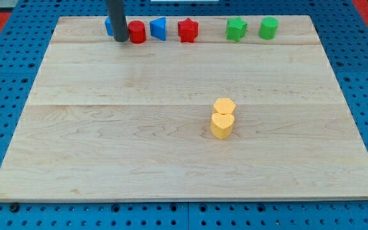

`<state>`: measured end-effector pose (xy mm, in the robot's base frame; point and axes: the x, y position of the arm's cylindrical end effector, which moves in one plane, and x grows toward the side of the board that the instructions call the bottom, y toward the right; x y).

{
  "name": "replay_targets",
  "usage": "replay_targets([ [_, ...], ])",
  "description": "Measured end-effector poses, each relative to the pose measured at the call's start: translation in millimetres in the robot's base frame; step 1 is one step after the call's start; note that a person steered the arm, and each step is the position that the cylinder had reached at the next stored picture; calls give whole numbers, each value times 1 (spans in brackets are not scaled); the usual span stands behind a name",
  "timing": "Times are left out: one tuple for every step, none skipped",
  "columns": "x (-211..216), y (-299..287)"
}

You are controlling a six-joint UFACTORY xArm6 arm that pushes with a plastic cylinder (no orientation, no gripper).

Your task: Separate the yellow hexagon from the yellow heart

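The yellow hexagon point(224, 106) and the yellow heart point(222, 126) lie touching each other right of the board's middle, the hexagon just above the heart. My tip point(121, 40) is far off at the view's top left, between a partly hidden blue block point(108, 25) and a red cylinder point(137, 31), close beside the cylinder. It is well apart from both yellow blocks.
Along the top edge stand a blue triangular block point(159, 29), a red star point(188, 29), a green star point(236, 29) and a green cylinder point(268, 28). The wooden board point(107, 140) lies on a blue perforated table.
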<state>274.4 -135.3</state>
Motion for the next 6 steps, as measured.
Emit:
replay_targets([
  [10,23],
  [-2,24],
  [-14,24],
  [14,45],
  [76,117],
  [80,220],
])
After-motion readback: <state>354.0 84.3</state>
